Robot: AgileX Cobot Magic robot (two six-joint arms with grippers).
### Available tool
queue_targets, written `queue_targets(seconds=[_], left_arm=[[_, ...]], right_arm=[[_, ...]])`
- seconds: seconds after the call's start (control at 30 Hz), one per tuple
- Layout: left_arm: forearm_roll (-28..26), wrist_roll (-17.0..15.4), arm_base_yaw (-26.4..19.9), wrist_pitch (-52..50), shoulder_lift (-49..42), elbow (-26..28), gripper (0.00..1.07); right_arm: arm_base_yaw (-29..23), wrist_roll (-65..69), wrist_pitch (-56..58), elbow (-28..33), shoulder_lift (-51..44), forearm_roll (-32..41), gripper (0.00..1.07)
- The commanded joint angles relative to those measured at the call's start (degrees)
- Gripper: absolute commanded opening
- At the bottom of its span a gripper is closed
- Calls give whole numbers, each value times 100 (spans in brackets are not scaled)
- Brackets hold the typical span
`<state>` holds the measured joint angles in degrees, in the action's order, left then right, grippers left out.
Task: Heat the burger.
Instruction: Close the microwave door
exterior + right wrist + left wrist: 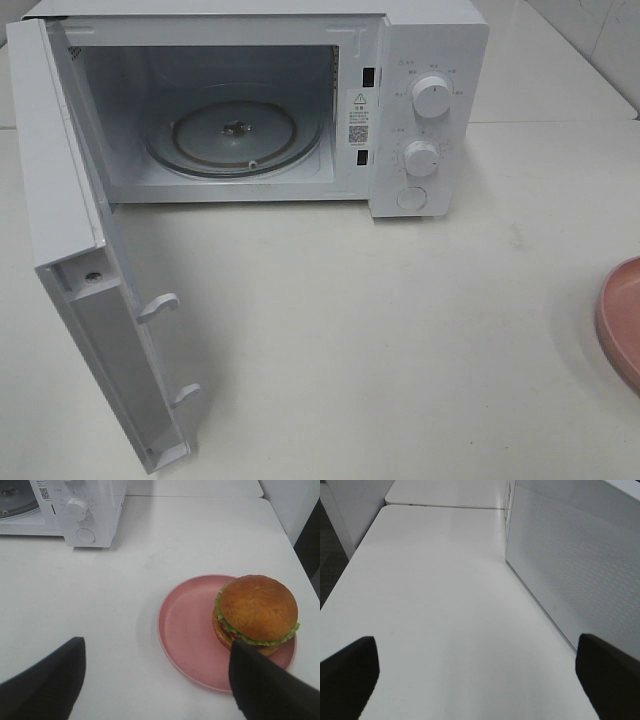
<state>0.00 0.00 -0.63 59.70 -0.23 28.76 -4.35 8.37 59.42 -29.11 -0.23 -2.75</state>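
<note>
We saw the burger (pixel 256 612) sitting on the pink plate (pixel 187 625) at four o'clock from the microwave (pixel 425 110), whose door (pixel 85 270) hung open. Our left gripper (pixel 475 667) and right gripper (pixel 157 682) were spread wide, empty.

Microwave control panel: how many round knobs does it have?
2, both on the microwave panel right of the open cavity: the upper knob near the top, the lower knob beneath it. Below them sits a round button, not a knob. None looks hidden.

High view looks down on microwave (pixel 250 100); right wrist shares it; left sees door (pixel 570 565).
</note>
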Motion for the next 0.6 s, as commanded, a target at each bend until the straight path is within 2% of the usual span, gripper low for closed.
queue_targets(seconds=[0.03, 0.17, 0.2, 0.23, 0.27, 0.3, 0.33, 0.37, 0.4, 0.43, 0.47, 0.5, 0.53, 0.6], left_arm=[[-40, -52, -17, -252, 201, 138, 98], [52, -52, -17, -550, 481, 212, 92], [52, -52, -17, -630, 590, 212, 88], [46, -52, -17, -739, 814, 212, 77], [46, -52, -17, -739, 814, 212, 77], [0, -63, -17, -796, 1089, 212, 63], [0, -63, -17, -842, 1232, 212, 55], [0, -63, -17, -842, 1232, 212, 55], [0, -63, -17, -974, 1501, 195, 38], [0, -63, -17, -1043, 1627, 178, 31], [0, -63, -17, -1043, 1627, 178, 31], [-34, -63, -17, -1306, 1919, 132, 15], [-34, -63, -17, -1306, 1919, 132, 15], [-52, -63, -17, -1788, 2269, -34, 0]], right_arm=[[40, -11, -6, 11, -149, 6, 76], [40, -11, -6, 11, -149, 6, 76], [40, -11, -6, 11, -149, 6, 76], [40, -11, -6, 11, -149, 6, 76], [40, -11, -6, 11, -149, 6, 76], [40, -11, -6, 11, -149, 6, 76], [40, -11, -6, 11, -149, 6, 76], [40, -11, -6, 11, -149, 6, 76], [40, -11, -6, 11, -149, 6, 76], [40, -11, -6, 11, -149, 6, 76], [40, -11, -6, 11, -149, 6, 76], [40, -11, -6, 11, -149, 6, 76], [40, -11, -6, 11, -149, 6, 76], [40, -11, -6, 11, -149, 6, 76]])
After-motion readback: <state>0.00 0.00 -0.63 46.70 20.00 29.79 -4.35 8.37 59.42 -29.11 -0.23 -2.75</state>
